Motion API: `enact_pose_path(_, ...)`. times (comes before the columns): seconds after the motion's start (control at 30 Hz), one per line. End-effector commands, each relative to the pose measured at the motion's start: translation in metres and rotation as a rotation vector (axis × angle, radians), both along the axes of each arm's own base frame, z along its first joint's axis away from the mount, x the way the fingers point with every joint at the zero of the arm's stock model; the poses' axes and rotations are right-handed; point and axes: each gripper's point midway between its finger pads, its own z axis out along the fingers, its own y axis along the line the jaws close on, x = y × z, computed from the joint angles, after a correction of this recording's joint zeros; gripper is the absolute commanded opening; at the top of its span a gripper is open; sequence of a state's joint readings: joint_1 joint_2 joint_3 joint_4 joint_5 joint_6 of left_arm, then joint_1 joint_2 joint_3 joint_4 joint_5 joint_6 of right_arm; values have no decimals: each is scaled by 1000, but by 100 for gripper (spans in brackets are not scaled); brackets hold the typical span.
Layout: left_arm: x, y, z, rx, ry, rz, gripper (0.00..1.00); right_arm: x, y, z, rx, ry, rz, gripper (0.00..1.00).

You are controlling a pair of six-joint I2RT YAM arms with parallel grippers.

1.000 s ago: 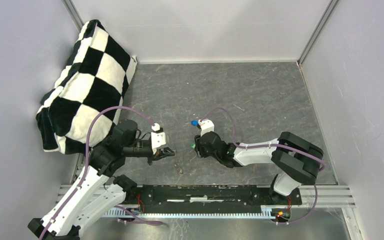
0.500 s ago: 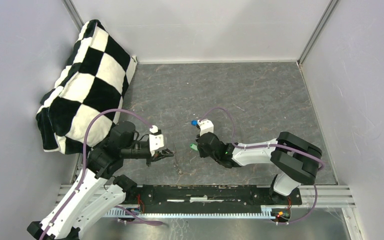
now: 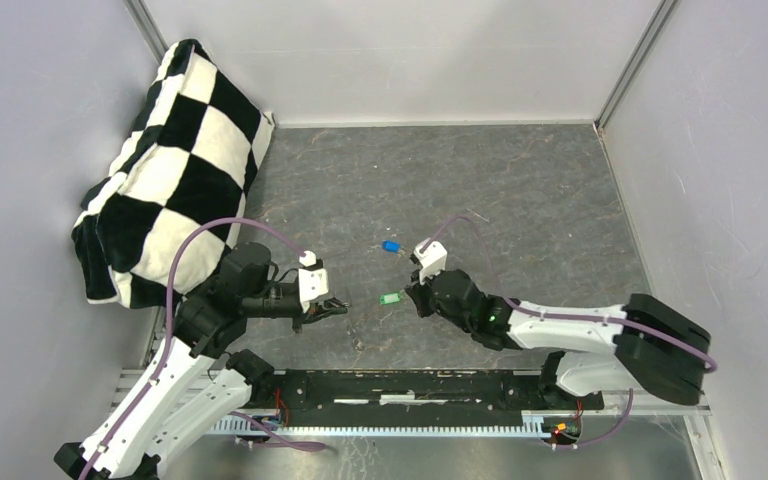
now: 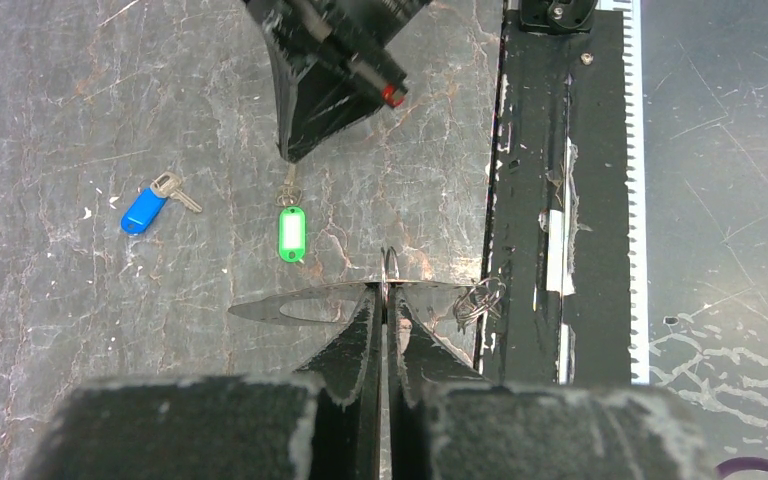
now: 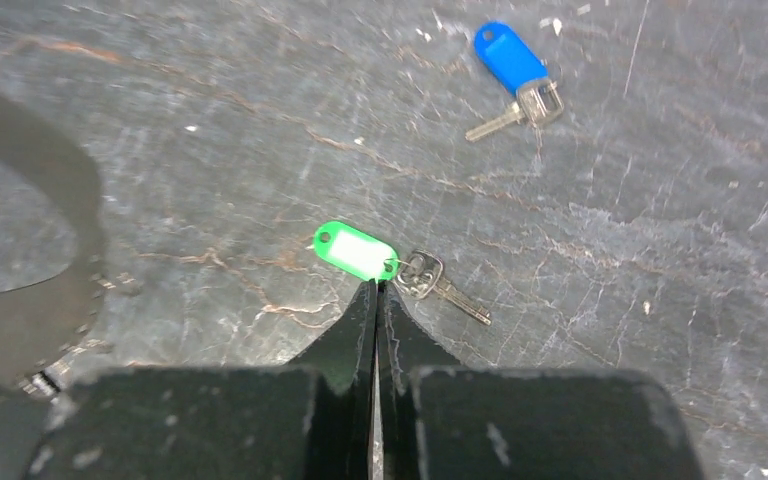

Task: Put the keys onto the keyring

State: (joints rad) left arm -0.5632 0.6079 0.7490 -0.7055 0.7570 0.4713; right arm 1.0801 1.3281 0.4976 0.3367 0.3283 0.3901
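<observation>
**Right gripper shut, empty**

Right gripper [image 5: 376,286], half open a second ago, is now clenched above the green key [image 5: 355,250]; it holds nothing. Blue key [image 5: 510,58] lies beyond its tips. Left gripper [image 4: 387,292] pinches the keyring [image 4: 389,265].

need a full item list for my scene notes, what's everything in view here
blue key: 1, blue tag, flat on the table, mid-floor
green key: 1, green tag, flat on the table, nearer the arms than the blue key
keyring: 1, grey, upright, seen edge-on
wire loops: count unclear, grey, on the table beside the rail
cushion: 1, black and white checks, far left corner
table: 1, grey, marbled
rail: 1, black, near edge
left gripper: 1, black, jaws shut on the keyring
right gripper: 1, black, jaws shut, tips above the green key; holding nothing
</observation>
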Motion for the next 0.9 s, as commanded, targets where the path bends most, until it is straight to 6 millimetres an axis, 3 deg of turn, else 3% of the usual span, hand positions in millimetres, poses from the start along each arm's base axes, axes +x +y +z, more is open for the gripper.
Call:
enact_pose_path(0.0, 5, -4, 24, -52, -55, 8, 2, -14, 0, 18, 6, -52, 125, 0)
enact_pose_path(0.03, 5, -4, 25, -52, -57, 11, 2, -18, -3, 13, -9, -26, 129, 1)
enact_pose_path(0.13, 6, -4, 30, -58, -58, 15, 2, -31, -13, -4, -69, 89, 121, 29)
enact_pose_path(0.2, 7, -5, 31, -57, -57, 13, 2, -40, -15, -9, -70, 143, 127, 40)
enact_pose_path(0.3, 7, -6, 29, -54, -44, 10, 2, -47, -15, -13, -38, 181, 125, 50)
enact_pose_path(0.5, 7, -9, 27, -56, -32, -4, 2, -18, -4, -4, 21, 155, -2, 53)
enact_pose_path(0.7, 9, -9, 28, -51, -38, -7, 2, -5, 10, -32, 13, 270, -159, 53)
enact_pose_path(0.87, 9, -9, 31, -55, -46, -4, 2, 13, 15, -31, 9, 226, -228, 54)
